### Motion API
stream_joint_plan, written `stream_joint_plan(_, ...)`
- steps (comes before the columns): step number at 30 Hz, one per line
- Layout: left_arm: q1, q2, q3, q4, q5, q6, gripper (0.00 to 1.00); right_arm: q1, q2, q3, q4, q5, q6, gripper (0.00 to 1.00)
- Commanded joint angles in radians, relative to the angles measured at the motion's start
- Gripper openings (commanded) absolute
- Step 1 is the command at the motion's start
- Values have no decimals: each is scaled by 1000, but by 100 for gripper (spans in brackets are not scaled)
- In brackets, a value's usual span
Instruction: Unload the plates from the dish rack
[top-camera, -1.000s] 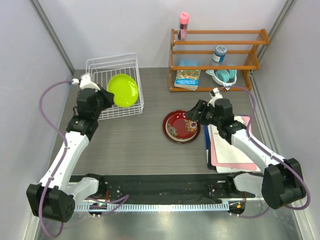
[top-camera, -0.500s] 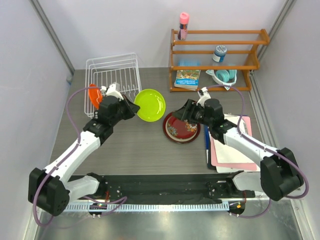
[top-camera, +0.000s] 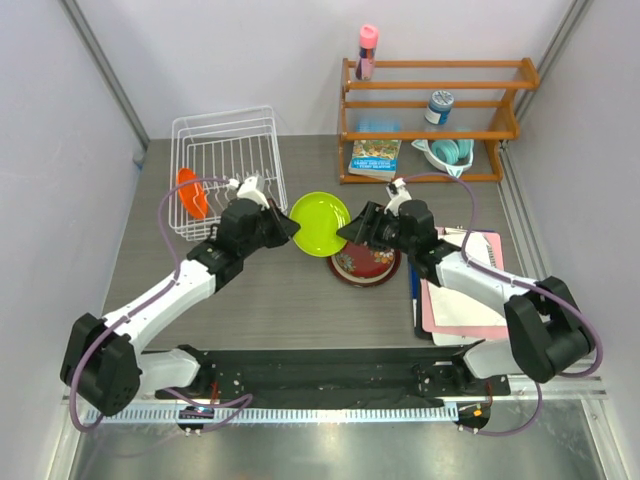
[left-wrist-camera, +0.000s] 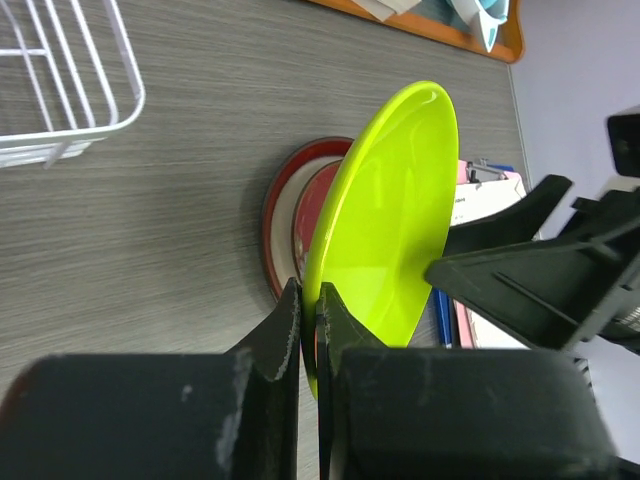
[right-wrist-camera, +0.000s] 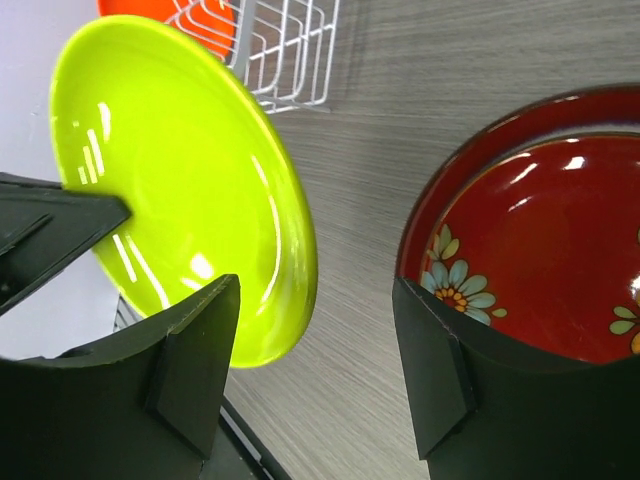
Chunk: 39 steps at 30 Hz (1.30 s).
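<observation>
Grey table (top-camera: 270, 290); above it a glossy lime plate (top-camera: 318, 222) is held tilted beside the red plates (top-camera: 365, 262). The left gripper (left-wrist-camera: 308, 300) pinches its rim, clearest from that wrist, while the right gripper (right-wrist-camera: 315, 300) gapes beside it. Overhead alone shows the whole rack (top-camera: 225, 125), an orange plate (top-camera: 192, 192) inside.

Grey table (top-camera: 260, 290), dish rack (top-camera: 230, 165), shelf (top-camera: 420, 135), stacked plates (top-camera: 362, 265)

High fixed view looking down, two wrist close-ups, all sharing lime plate (top-camera: 318, 222)
</observation>
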<state>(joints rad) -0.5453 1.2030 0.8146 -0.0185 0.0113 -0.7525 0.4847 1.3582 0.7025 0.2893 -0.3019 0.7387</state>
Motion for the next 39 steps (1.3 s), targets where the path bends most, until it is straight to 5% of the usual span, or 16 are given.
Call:
stream_joint_plan(1, -33, 6, 8, 110, -2, -21, 0, 8, 35, 6, 77, -11, 18, 67)
stream_joint_plan(4, -48, 10, 6, 118, -2, -21, 0, 8, 58, 0, 109, -17, 18, 51)
stream_joint_plan(6, -53, 4, -9, 141, 10, -22, 0, 9, 68, 0, 123, -35, 19, 27)
stream_joint_plan(7, -56, 3, -12, 149, 10, -24, 0, 8, 70, 3, 125, -39, 21, 7)
stream_joint_plan(8, -56, -2, -21, 150, 7, -24, 0, 8, 70, 5, 123, -39, 24, 1)
stream_joint_plan(11, -56, -6, -20, 120, -37, -10, 6, 9, 30, -12, 114, 12, 21, 1)
stream_joint_plan(13, -56, -11, -15, 86, -68, 18, 37, 6, -42, -37, 62, 84, 4, 1)
stream_joint_plan(15, -56, -20, -14, 72, -94, 51, 52, 3, -83, -44, 12, 171, -21, 1)
stream_joint_plan(16, -56, -35, -15, 49, -112, 58, 71, 0, -125, -41, -59, 202, -41, 1)
stream_joint_plan(20, -54, -77, -12, -4, -256, 116, 85, -52, -198, -50, -156, 291, -62, 1)
stream_joint_plan(30, -54, -203, -9, -87, -608, 268, 99, -205, -142, -40, -346, 235, -36, 1)
stream_joint_plan(39, -54, -244, -12, -90, -787, 372, 99, -222, -30, -17, -349, 121, -33, 1)
